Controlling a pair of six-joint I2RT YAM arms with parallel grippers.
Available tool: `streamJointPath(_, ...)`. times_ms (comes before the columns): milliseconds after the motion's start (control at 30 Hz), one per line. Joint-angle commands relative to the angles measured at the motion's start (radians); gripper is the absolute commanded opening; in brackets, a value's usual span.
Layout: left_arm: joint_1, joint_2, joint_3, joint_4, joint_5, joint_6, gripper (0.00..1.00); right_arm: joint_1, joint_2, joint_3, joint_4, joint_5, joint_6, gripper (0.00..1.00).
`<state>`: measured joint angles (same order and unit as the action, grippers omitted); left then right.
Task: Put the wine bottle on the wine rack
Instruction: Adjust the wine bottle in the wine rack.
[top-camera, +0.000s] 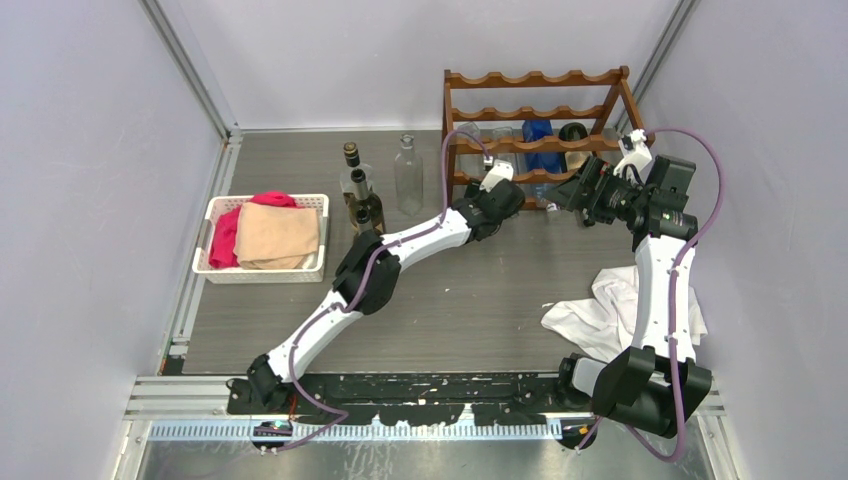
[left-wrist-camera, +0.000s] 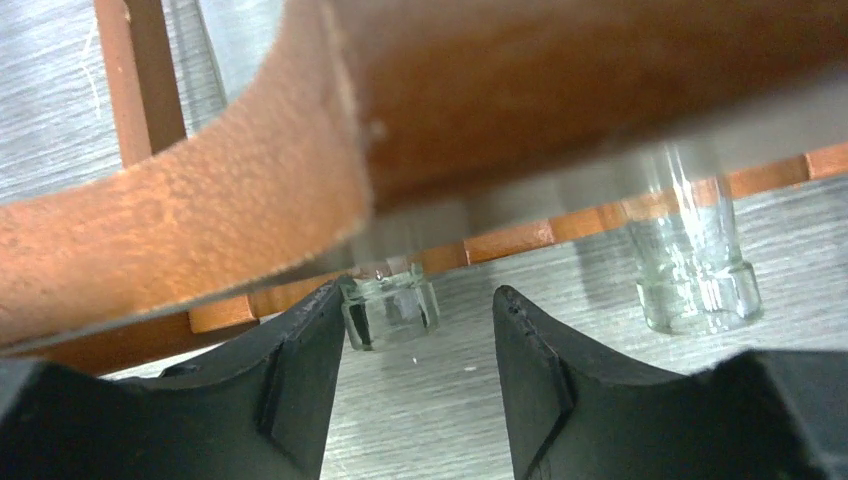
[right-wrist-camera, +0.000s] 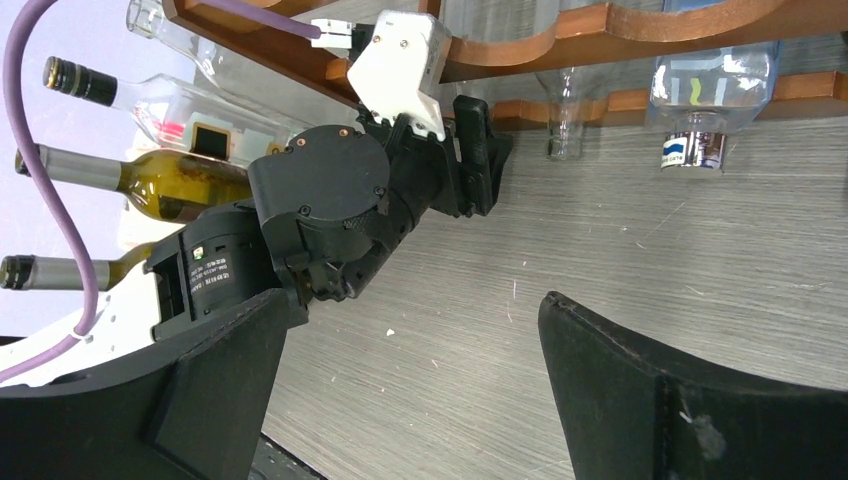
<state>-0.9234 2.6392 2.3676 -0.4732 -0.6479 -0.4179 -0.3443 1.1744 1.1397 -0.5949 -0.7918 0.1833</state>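
The wine rack (top-camera: 535, 125) stands at the back right, its reddish scalloped rail (left-wrist-camera: 300, 200) filling the top of the left wrist view. A clear glass wine bottle lies in it, and its mouth (left-wrist-camera: 390, 308) pokes out under the rail. My left gripper (left-wrist-camera: 418, 292) is open around that mouth, which sits against the left finger (left-wrist-camera: 300, 380) with a wide gap to the right finger. In the top view the left gripper (top-camera: 512, 192) is at the rack's lower tier. My right gripper (right-wrist-camera: 412, 298) is open and empty, hovering over the table beside the rack (top-camera: 563, 195).
Other bottles lie in the rack: a clear neck (left-wrist-camera: 695, 270) and a blue-tinted bottle (right-wrist-camera: 700, 95). Four bottles (top-camera: 360, 190) stand left of the rack. A white basket (top-camera: 262, 272) of cloths sits at the left. A white cloth (top-camera: 600, 315) lies by the right arm.
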Motion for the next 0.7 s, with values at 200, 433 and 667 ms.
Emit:
streamJointPath(200, -0.009, -0.139, -0.126, 0.065, 0.046, 0.01, 0.61, -0.004, -0.01, 0.02, 0.012, -0.023, -0.03, 1.0)
streamJointPath(433, -0.046, -0.246, -0.258, 0.135, 0.039, 0.056, 0.7, -0.004, -0.011, 0.021, 0.0, -0.028, -0.047, 1.0)
streamJointPath(667, -0.082, -0.327, -0.334, 0.138, 0.072, 0.092, 0.72, -0.004, -0.024, 0.016, -0.015, -0.038, -0.093, 1.0)
